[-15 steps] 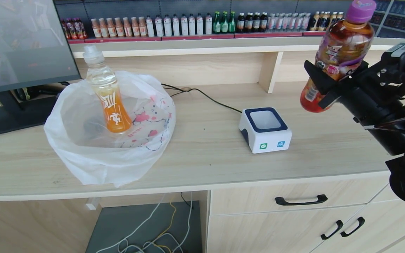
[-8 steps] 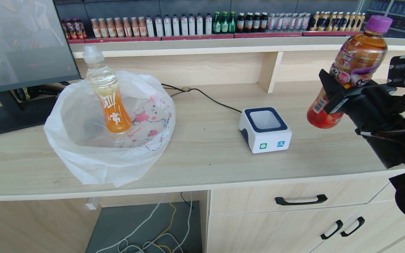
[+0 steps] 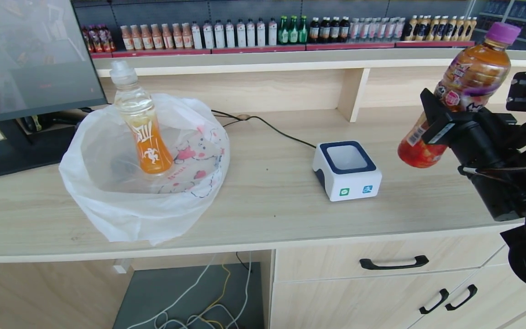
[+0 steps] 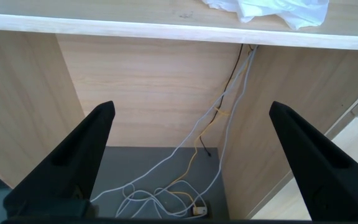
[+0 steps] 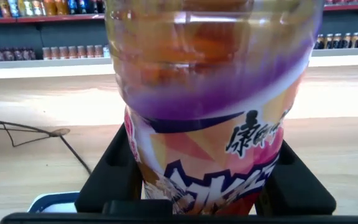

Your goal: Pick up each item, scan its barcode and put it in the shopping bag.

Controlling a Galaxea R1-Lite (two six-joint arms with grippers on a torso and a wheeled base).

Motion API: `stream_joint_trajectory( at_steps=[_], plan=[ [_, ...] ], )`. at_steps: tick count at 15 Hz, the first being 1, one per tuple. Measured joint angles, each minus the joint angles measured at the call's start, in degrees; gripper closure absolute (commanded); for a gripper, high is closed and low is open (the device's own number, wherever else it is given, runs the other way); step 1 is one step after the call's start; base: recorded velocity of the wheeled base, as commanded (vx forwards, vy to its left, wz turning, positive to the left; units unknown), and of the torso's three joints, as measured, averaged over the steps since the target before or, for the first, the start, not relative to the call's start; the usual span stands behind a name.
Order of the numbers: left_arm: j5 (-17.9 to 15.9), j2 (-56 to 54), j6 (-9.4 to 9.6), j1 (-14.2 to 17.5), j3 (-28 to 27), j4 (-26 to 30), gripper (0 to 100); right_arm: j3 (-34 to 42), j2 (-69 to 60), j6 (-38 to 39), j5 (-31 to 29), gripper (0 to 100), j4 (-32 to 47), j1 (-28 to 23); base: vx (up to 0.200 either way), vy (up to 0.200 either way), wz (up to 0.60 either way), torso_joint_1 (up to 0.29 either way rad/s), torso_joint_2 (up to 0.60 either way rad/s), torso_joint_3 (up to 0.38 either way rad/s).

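While the right gripper [image 3: 434, 125] clamps the purple-capped tea bottle [image 3: 473, 75] tilted in the air right of the barcode scanner [image 3: 346, 170], seemingly ready for scanning, the shopping bag [image 3: 121, 214] already holds an orange drink bottle [image 3: 146, 137]; the left gripper [image 4: 191, 109] hangs spread wide in front of the counter [image 3: 267, 210].

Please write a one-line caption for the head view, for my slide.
Right gripper holds a purple-capped bottle right of the scanner; an orange bottle stands in the shopping bag.

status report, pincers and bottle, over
Right pincer shut on purple-cap bottle, up right of scanner. Left pincer open, in front of counter. Orange bottle in bag.
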Motion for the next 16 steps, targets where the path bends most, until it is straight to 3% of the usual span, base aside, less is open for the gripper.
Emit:
stream_joint_trajectory(
  at_steps=[9, 16],
  plan=[
    [0.0, 0.0, -0.09, -0.1, 0.0, 0.0, 0, -4.4, 2.5, 1.1, 0.4, 100, 0.1, 0.5, 0.000, 0.200, 0.00, 0.001, 0.00, 0.002],
    [0.0, 0.0, -0.17, -0.1, 0.0, 0.0, 0, -7.0, 3.0, 0.9, 0.5, 100, 0.2, 4.4, 0.000, 0.200, 0.00, 0.004, 0.00, 0.003]
  ],
)
